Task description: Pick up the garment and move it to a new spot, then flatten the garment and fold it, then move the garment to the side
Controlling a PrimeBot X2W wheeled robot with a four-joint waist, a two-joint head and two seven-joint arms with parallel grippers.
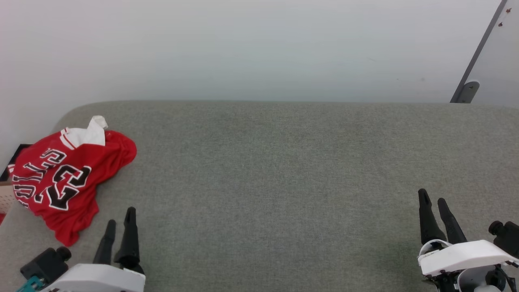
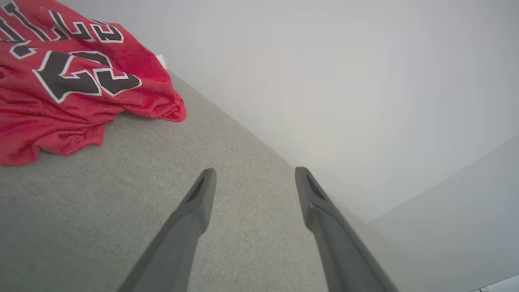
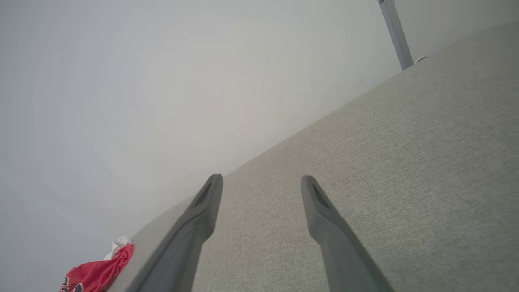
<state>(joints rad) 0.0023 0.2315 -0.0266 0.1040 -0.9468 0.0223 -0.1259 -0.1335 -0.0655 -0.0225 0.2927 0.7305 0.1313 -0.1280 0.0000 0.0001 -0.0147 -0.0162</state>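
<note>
The garment (image 1: 67, 178), a red jersey with black white-edged "BULLS" and "23" and a white sleeve poking out on top, lies crumpled at the far left of the grey surface (image 1: 284, 170), partly over its left edge. My left gripper (image 1: 120, 217) hovers open just right of its lower hem, not touching it. In the left wrist view the garment (image 2: 73, 81) fills the upper left, beyond my open left gripper (image 2: 253, 174). My right gripper (image 1: 432, 198) is open at the lower right, far from the garment (image 3: 97, 271), which appears small at the right wrist view's lower left past that gripper (image 3: 262, 180).
A pale wall (image 1: 259, 44) runs behind the surface's far edge. A grey metal post (image 1: 476, 56) leans at the upper right. A dark object (image 1: 12, 162) sits off the surface's left edge behind the jersey. The grey surface stretches wide between both grippers.
</note>
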